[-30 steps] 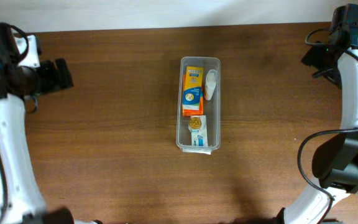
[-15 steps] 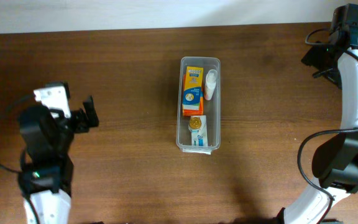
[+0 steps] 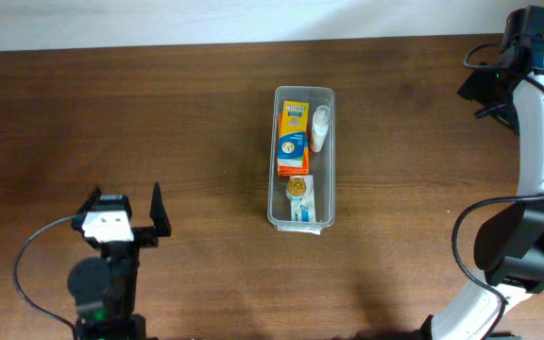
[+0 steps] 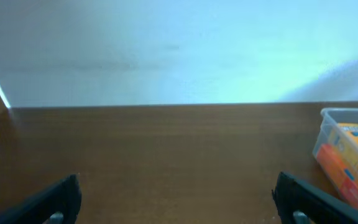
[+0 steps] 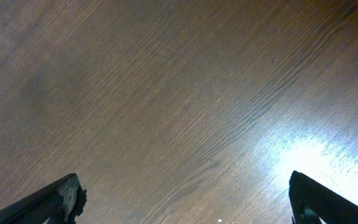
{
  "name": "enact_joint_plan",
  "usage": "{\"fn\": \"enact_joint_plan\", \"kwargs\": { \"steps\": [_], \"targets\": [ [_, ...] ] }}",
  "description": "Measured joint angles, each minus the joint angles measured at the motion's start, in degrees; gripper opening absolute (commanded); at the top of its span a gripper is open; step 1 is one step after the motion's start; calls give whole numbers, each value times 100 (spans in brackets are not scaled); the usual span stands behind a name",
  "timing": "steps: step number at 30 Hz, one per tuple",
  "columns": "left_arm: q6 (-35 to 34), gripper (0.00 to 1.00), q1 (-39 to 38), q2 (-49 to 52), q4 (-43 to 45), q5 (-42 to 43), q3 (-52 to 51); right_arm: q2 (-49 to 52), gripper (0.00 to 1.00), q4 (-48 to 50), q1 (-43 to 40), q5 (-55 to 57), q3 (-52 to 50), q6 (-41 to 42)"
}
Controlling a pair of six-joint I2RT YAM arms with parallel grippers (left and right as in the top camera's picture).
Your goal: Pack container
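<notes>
The container [image 3: 304, 91], a clear narrow bin, stands at the table's middle. It holds an orange box [image 3: 293, 139], a small white bottle [image 3: 320, 127], a gold round item [image 3: 297, 187] and a white-and-blue box [image 3: 302, 210]. My left gripper [image 3: 124, 208] is open and empty at the front left, well apart from the container. In the left wrist view its fingers [image 4: 179, 205] frame bare wood, with the container's corner [image 4: 347, 114] and the orange box [image 4: 353, 155] at the right edge. My right gripper [image 3: 482, 88] is open and empty at the far right back; its fingers [image 5: 185, 202] show only wood.
The brown wooden table [image 3: 196, 123] meets a white wall at the back edge [image 4: 166, 104]. The right arm's white links and black cable [image 3: 536, 151] run down the right side.
My left arm has swung from the far left side of the table down to the front left, staying open. The right arm and the container have not moved.
</notes>
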Motion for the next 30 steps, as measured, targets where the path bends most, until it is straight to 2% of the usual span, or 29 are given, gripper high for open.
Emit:
{"fn": "enact_joint_plan", "kwargs": {
  "steps": [12,25,30],
  "targets": [
    [0,99,0,-1473,-422,0,-566,0,98,0,0,0,0,-4],
    [0,100,0,-2422,-1432,-2,-623,0,98,-2,0,0,0,-2],
    [0,99,0,-2734,-1394,-2,-713,0,98,0,0,0,0,0]
  ]
}}
